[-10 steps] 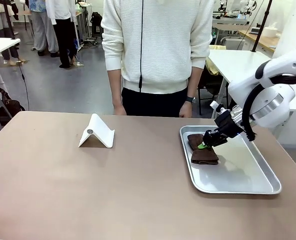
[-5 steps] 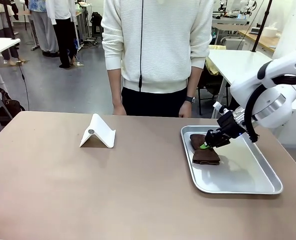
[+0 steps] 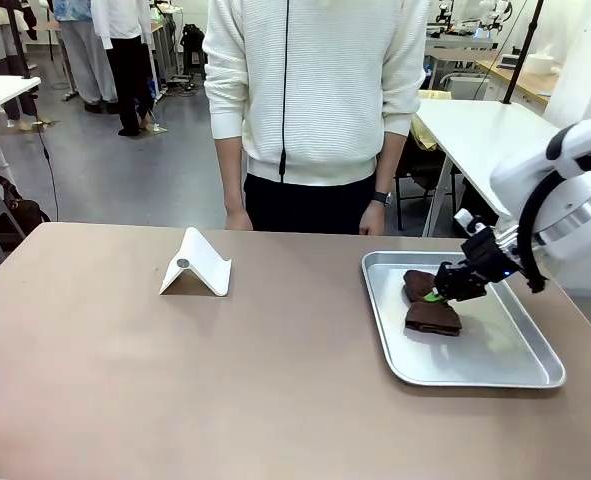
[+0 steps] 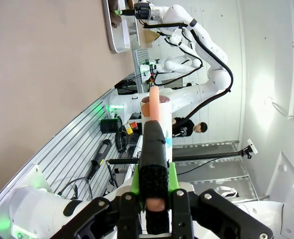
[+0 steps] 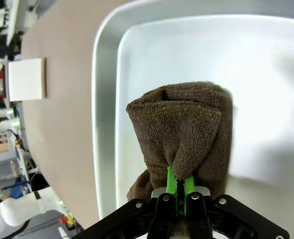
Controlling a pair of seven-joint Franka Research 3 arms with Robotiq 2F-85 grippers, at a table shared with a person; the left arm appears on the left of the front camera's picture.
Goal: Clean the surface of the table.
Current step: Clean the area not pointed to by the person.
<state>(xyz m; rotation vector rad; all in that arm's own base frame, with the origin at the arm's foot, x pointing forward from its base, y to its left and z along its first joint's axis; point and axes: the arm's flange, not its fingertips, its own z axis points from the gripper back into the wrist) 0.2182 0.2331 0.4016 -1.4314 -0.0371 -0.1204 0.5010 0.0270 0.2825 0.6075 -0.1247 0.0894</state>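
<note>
Your right pincer (image 3: 436, 296) is closed on 1 fold of the brown cloth (image 3: 433, 319); the rest of the cloth lies just under it in the metal tray (image 3: 480, 382). I judge the step in hand is wiping the tray with the cloth. The table (image 3: 225, 380) spreads below the pincer and far to its left. Next, you need to keep sliding the cloth over the tray.

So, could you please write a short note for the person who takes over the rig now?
Right gripper: shut on the brown cloth, over the tray.
Left gripper: shut on a black stick; I cannot tell what it is.
Table: a white stand sits on it; wiping is under way in the tray, it seems.
Left to do: keep wiping the tray with the cloth.
</note>
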